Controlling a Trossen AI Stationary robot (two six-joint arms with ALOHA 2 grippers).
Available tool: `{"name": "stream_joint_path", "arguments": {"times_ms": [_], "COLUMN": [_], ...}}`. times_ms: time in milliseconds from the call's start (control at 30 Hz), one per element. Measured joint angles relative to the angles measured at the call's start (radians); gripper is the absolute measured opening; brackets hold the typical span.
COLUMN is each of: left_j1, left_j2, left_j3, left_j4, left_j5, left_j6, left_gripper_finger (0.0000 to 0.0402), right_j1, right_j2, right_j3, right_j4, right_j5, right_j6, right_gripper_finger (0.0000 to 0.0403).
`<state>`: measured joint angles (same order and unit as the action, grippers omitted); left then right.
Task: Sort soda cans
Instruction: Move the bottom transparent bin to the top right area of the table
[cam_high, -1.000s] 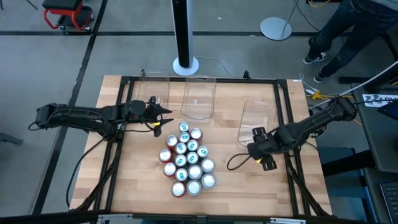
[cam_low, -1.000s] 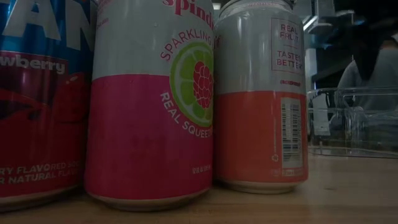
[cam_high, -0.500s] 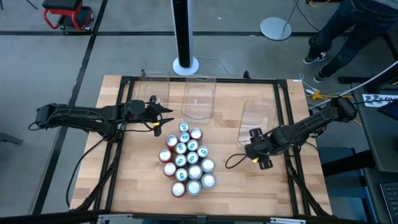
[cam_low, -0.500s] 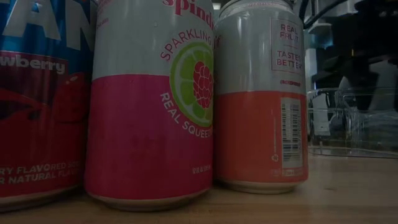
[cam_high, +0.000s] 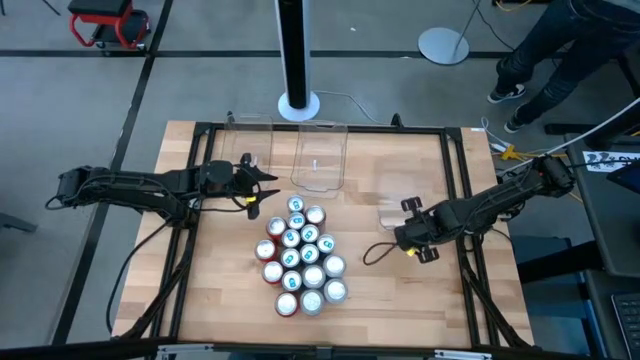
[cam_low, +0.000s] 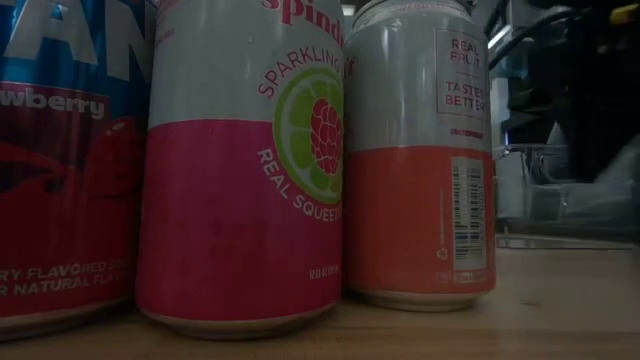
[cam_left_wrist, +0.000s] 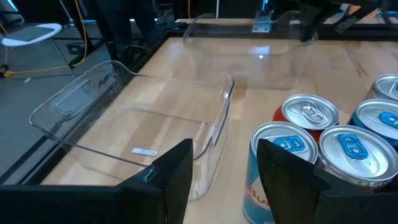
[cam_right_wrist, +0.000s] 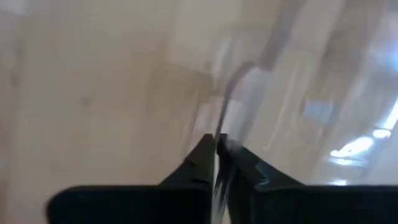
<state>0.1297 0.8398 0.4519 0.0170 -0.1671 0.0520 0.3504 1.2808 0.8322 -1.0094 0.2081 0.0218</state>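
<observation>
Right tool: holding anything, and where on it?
Yes. The right tool is shut on the thin rim of the clear bin at its near edge. The left tool holds nothing, open beside the soda cans.

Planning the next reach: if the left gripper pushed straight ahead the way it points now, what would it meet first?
Probably the clear middle bin, just ahead of the open left gripper; depth is unclear.

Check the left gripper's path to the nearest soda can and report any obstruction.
Nothing visible blocks it. The left gripper hovers open just short of the nearest soda can, at the cluster's far-left edge. The clear bin sits beside that path, not across it.
</observation>
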Motion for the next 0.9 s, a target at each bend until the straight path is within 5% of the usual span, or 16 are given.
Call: {"name": "stream_joint_path", "arguments": {"times_ms": [900], "left_j1": [0.0], "left_j2": [0.0], "left_j3": [0.0], "left_j4": [-0.006], "left_j5": [0.0], "left_j6": [-0.018], "left_gripper_finger": [0.0169], "right_j1": [-0.49], "right_j2": [0.0], "right_j3": [0.0], "right_j4": [-0.234], "right_j5": [0.086], "right_j6": [-0.24], "right_gripper_finger": [0.0003]}}
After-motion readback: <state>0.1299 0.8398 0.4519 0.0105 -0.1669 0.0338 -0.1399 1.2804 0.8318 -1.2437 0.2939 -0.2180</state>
